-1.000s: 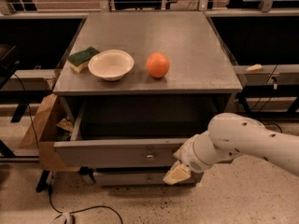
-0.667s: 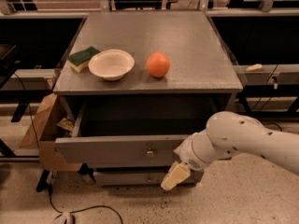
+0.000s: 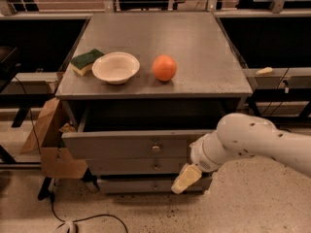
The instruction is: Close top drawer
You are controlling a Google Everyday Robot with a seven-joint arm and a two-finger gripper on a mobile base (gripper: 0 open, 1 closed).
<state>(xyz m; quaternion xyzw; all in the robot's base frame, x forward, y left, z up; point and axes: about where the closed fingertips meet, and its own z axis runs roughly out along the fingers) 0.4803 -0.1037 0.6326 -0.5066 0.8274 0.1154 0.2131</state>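
Note:
The top drawer (image 3: 121, 145) of the grey cabinet is pulled partly out, and its dark inside shows under the tabletop. Its small round knob (image 3: 155, 148) sits at the centre of the flat front. Two lower drawer fronts (image 3: 146, 166) with knobs sit beneath it. My white arm (image 3: 243, 142) comes in from the right. My gripper (image 3: 184, 178), cream-coloured at the tip, hangs in front of the lower drawers, below and to the right of the top drawer's knob, near the front's right end.
On the cabinet top (image 3: 194, 42) lie a green-and-yellow sponge (image 3: 86, 61), a white bowl (image 3: 115, 67) and an orange (image 3: 164, 68). A cardboard box (image 3: 51, 140) leans against the cabinet's left side. A cable (image 3: 73, 220) runs over the floor. Dark shelving stands on both sides.
The top drawer's front has slid back a little toward the cabinet. My arm and gripper have stayed close to the front's right end, shifting only slightly.

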